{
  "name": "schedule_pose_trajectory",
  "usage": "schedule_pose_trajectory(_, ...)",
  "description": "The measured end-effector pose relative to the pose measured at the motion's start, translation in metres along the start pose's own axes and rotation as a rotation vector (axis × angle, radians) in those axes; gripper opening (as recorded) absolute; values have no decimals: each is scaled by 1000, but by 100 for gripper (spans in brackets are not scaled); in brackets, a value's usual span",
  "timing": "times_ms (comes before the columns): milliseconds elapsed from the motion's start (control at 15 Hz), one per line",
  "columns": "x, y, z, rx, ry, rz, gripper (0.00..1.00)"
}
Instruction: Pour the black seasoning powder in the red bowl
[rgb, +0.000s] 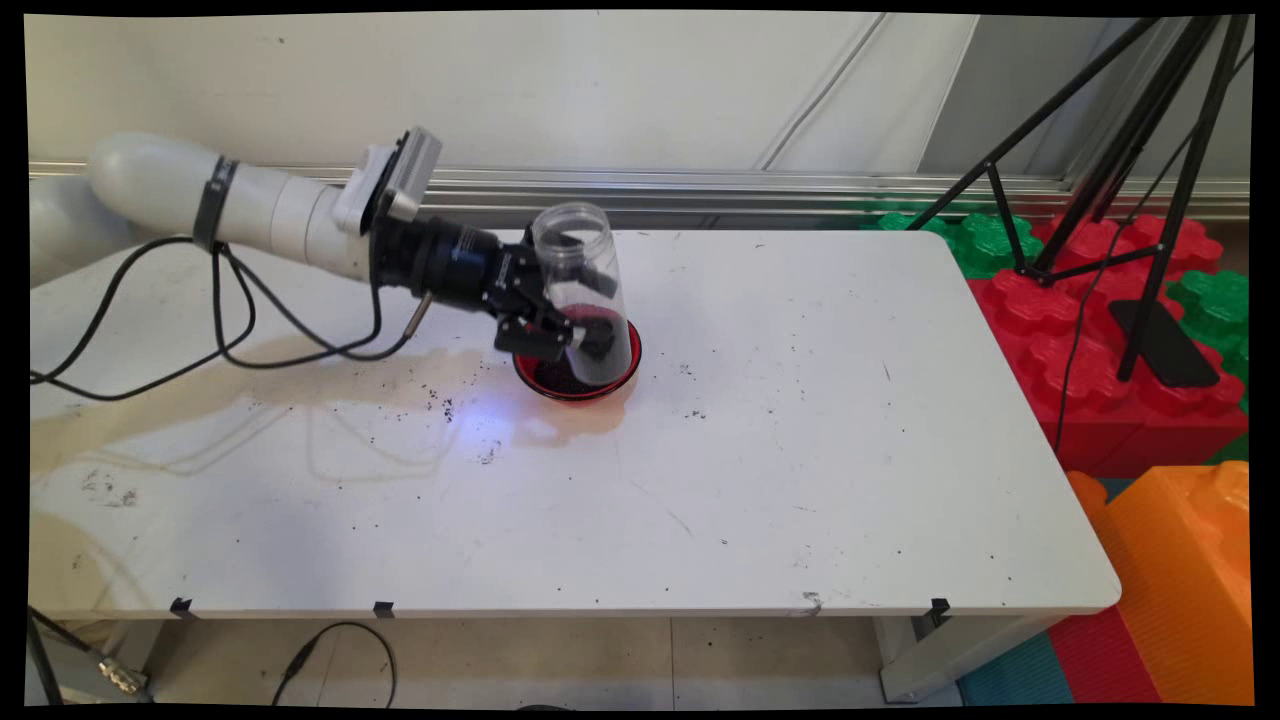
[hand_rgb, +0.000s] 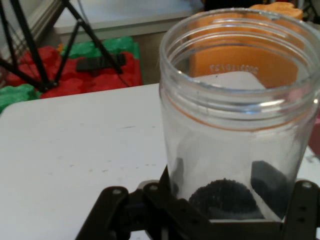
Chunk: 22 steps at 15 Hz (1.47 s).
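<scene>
Gripper clamped on a clear jar, fingers pressed to either side of its lower part. Jar held nearly upright, slightly tilted, open mouth up, a little dark grain at its bottom, right above a red bowl of dark grains. Bowl on the counter toward the far edge, about midway along it; dark specks scattered just left of it.

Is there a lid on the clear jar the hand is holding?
No. The hand view shows the clear plastic jar with an open threaded mouth and no lid, gripped by the hand near its base.
</scene>
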<state>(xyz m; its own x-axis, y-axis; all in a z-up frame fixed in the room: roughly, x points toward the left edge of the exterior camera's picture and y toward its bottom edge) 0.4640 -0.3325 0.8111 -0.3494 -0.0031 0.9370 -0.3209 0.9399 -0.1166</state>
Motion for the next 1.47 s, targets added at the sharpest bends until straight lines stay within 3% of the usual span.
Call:
schedule_pose_trajectory(667, 8, -49, -5, 75, -6, 35, 0)
schedule_pose_trajectory(1467, 3, -103, -18, 154, -52, 161, 0)
